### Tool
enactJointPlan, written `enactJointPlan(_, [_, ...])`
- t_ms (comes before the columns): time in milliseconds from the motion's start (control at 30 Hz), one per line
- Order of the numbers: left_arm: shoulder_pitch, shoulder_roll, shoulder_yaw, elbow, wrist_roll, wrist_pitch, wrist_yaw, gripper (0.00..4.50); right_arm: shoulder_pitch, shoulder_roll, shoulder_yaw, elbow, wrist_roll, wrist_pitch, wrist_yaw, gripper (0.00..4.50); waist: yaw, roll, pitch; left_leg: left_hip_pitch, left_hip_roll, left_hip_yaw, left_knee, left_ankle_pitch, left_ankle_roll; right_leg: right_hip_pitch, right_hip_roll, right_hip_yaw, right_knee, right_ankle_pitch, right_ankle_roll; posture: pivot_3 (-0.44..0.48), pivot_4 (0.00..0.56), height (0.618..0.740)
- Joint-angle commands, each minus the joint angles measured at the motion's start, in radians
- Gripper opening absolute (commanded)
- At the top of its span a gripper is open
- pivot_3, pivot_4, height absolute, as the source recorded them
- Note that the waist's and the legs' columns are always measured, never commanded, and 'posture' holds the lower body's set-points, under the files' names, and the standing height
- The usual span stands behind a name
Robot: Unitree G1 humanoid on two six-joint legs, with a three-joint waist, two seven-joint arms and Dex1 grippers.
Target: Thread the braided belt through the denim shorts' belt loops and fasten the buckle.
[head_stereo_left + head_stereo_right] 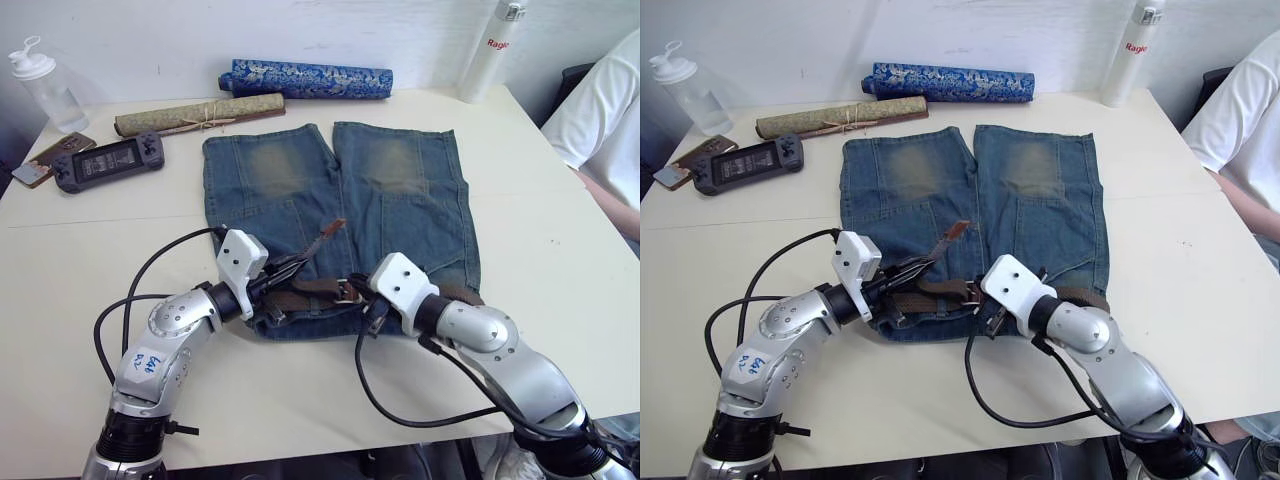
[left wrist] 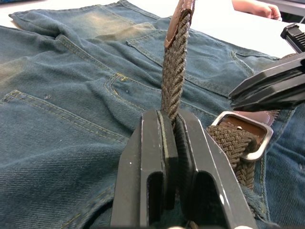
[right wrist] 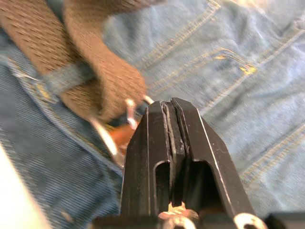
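Braided belt [image 2: 174, 76] x1, left tool [image 2: 172, 125] pinching, shorts [image 1: 300, 190] x1

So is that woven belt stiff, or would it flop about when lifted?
Probably floppy: the braided belt curves near the buckle. Its coarse weave likely resists slipping in the shut fingers. The buckle end probably hangs heavier, being metal.

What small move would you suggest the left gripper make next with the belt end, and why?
Probably pull the braided belt tail farther through the buckle: the left gripper is shut on the strap, which stands up past the frame, while the right gripper is shut at the buckle.
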Motion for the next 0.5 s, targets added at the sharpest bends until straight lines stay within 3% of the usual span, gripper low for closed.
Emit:
enactJointPlan(33, [0.0,0.01,0.017,-0.018,-0.005,-0.006,-0.004,0.0,-0.005,0.005,0.019,-0.043,-0.025,-0.006,0.005,0.09,0.0,0.0,0.0,0.0,0.0,0.0,0.0,0.0,0.0,0.0,0.0,0.0,0.0,0.0,0.0,0.0,0.15,0.645])
enactJointPlan(500, [-0.045,0.016,0.007,-0.008,0.001,-0.004,-0.01,0.0,-0.024,-0.081,0.157,-0.008,-0.154,-0.002,0.072,0.09,0.0,0.0,0.0,0.0,0.0,0.0,0.0,0.0,0.0,0.0,0.0,0.0,0.0,0.0,0.0,0.0,0.15,0.645])
